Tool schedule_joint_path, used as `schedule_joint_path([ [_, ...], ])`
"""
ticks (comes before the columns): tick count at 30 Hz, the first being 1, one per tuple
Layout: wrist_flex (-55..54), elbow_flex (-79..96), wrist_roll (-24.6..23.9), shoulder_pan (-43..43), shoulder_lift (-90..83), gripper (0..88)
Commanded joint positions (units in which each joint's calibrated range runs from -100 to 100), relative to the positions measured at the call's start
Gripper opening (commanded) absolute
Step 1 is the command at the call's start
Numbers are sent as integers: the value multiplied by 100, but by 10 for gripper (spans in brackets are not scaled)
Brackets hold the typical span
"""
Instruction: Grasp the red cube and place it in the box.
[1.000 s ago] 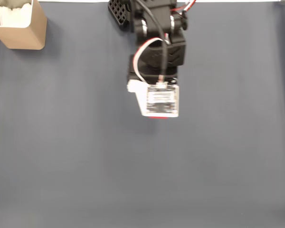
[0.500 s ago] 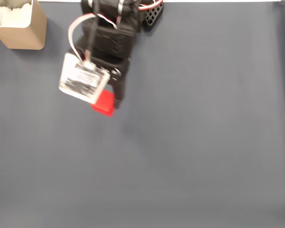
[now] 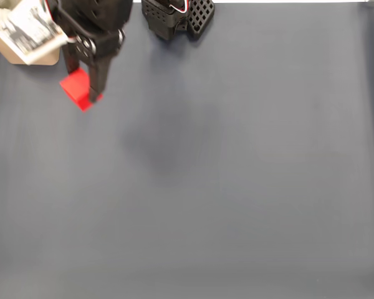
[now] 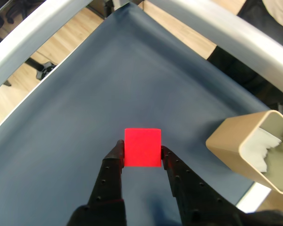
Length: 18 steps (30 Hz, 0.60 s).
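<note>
The red cube [image 3: 76,89] hangs above the dark blue mat at the upper left of the fixed view, held between the black fingers of my gripper [image 3: 81,93]. In the wrist view the gripper [image 4: 142,151] is shut on the red cube [image 4: 142,147], one finger pressing each side. The tan box [image 4: 245,146] with its white interior stands to the right of the cube in the wrist view. In the fixed view the box [image 3: 12,55] sits in the top left corner, partly covered by the arm, just left of the cube.
The arm's black base [image 3: 174,15] stands at the top edge of the mat in the fixed view. A grey metal table rail [image 4: 52,21] borders the mat [image 4: 113,84] in the wrist view, with wooden floor beyond.
The arm has swung left across the mat with the red cube in its fingers, from the centre towards the box in the top left corner.
</note>
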Motion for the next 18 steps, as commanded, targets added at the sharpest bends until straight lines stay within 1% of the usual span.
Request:
schedule_joint_path([
  [1, 75, -263, -24, 487, -289, 10],
  [9, 165, -209, -54, 1404, -428, 9],
  [18, 165, -236, -176, 1965, -402, 5],
])
